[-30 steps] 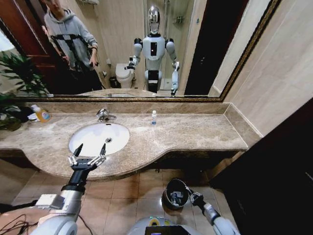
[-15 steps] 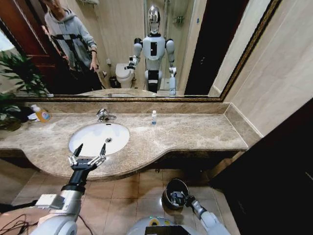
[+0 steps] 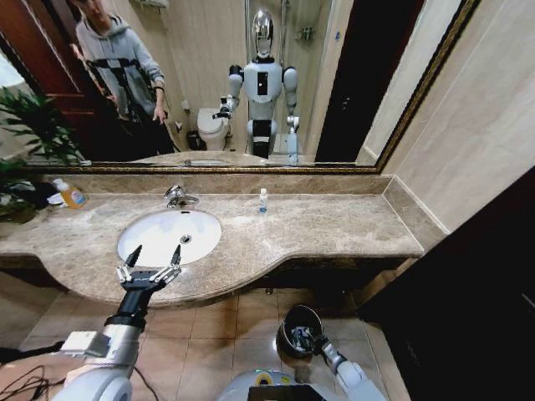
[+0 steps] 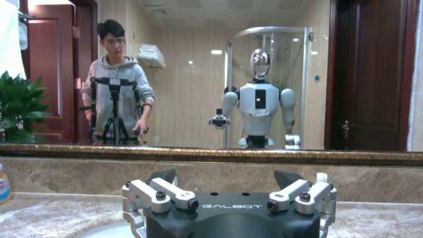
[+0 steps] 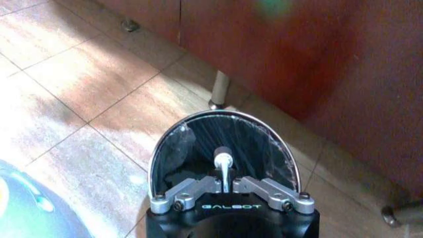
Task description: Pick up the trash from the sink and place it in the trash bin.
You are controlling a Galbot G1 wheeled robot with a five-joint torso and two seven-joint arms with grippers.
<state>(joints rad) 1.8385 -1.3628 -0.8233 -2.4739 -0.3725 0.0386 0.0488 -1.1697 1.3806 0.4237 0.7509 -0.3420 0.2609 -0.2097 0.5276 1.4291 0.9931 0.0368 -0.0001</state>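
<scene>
Two grippers are on my screens. I see the left gripper point(image 3: 153, 255) spread wide and holding nothing, poised over the marble counter point(image 3: 318, 225) at the near rim of the sink point(image 3: 150, 242), whose white basin looks bare. A small white-capped bottle point(image 3: 262, 200) stands upright on the marble, well right of the tap point(image 3: 177, 196). Lower right, I see the right gripper point(image 5: 225, 184) over the trash bin point(image 5: 271, 134), fingers closed on a thin white piece point(image 5: 223, 166) above its black interior.

The marble worktop point(image 3: 318, 225) is gleaming glossy, the white sink point(image 3: 155, 238) looking smooth, and the trash bin point(image 5: 198, 124) showing shiny metal.
</scene>
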